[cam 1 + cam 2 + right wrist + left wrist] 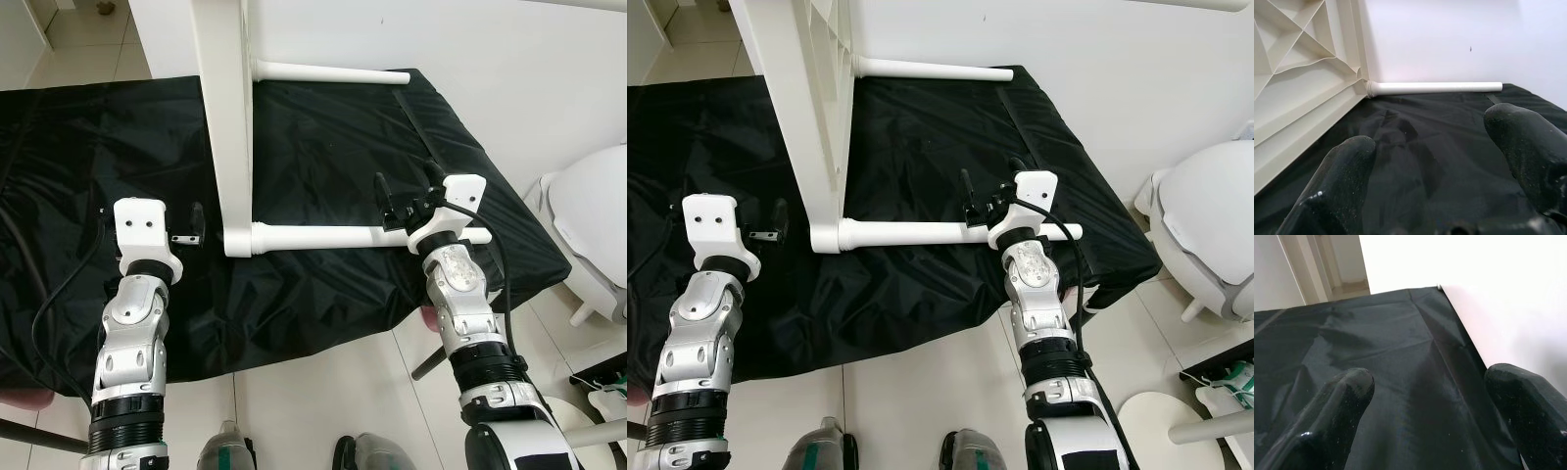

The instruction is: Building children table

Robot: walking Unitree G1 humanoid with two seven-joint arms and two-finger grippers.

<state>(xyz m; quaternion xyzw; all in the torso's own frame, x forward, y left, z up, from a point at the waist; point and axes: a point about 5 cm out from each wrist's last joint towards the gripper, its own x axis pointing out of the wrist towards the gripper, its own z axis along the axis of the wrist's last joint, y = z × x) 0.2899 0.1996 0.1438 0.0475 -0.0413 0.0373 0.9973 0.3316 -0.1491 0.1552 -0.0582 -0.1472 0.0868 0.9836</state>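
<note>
The white table top (pixel 223 117) stands on its edge on a black cloth (pixel 323 147). Two white legs stick out of it to the right: a far leg (pixel 328 71) and a near leg (pixel 323 237). My right gripper (pixel 407 186) hovers open just above the near leg's free end, with nothing between its fingers (pixel 1520 142). The right wrist view looks across the cloth to the far leg (pixel 1435 88) and the ribbed underside of the top (pixel 1298 73). My left gripper (pixel 191 230) is open, low over the cloth just left of the top's near corner, holding nothing.
The cloth ends at a tiled floor (pixel 323 392) close in front of my feet (pixel 230 450). A white rounded plastic object (pixel 598 215) stands at the right, with a round white piece (pixel 1161 421) below it. A white wall runs behind.
</note>
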